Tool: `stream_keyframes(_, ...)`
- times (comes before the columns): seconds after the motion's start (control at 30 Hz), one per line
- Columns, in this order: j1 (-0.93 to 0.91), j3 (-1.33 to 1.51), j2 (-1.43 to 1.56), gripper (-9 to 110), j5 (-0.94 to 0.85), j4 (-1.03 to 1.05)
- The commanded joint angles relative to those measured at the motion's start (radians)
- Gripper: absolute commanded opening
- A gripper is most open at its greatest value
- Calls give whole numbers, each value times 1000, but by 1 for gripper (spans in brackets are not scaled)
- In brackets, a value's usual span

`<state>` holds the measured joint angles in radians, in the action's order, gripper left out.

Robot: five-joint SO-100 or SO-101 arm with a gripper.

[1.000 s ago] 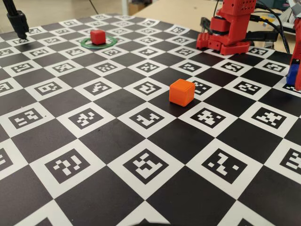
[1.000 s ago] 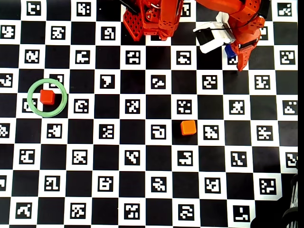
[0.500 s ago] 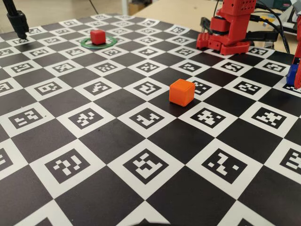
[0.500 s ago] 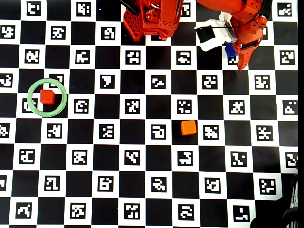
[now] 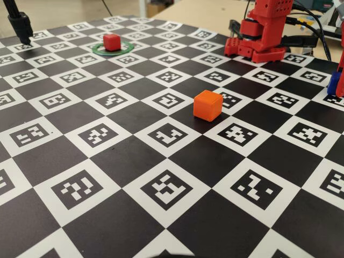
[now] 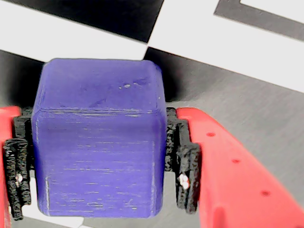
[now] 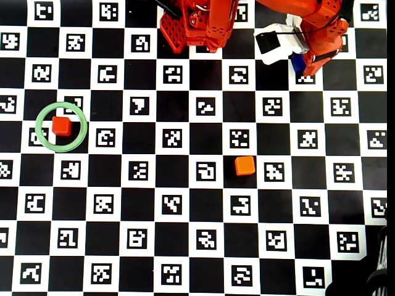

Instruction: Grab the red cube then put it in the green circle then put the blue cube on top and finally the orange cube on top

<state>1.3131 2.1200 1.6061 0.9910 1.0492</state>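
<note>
The red cube (image 5: 112,41) (image 7: 61,126) sits inside the green circle (image 5: 126,50) (image 7: 37,129) at the board's far left. Alone near the middle of the board rests the orange cube (image 5: 207,105) (image 7: 245,165). The blue cube (image 6: 99,137) fills the wrist view, with black pads (image 6: 185,161) pressed on both its sides. My gripper (image 6: 99,161) (image 7: 305,65) is shut on it, close to the arm's base. In the fixed view only a sliver of the blue cube (image 5: 335,83) and the gripper (image 5: 339,80) shows at the right edge.
The red arm base (image 5: 258,37) (image 7: 197,24) stands at the back of the checkered marker board (image 5: 134,156). A black stand (image 5: 19,24) rises at the far left corner. Cables run behind the base.
The gripper with the blue cube has drawn back toward the top edge of the overhead view and slightly up in the fixed view. Red and orange cubes have not moved.
</note>
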Motion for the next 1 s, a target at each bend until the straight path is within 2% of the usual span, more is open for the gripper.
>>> stream_keyframes(0.0,-11,-54,21,12,-5,-6)
stream_keyframes(0.3,-12,-64,28,11,-38,15)
stream_keyframes(0.63,-123,-287,46,11,-219,302)
stream_keyframes(0.8,-206,-430,37,11,-322,422)
stream_keyframes(0.97,-339,-549,34,10,-565,500)
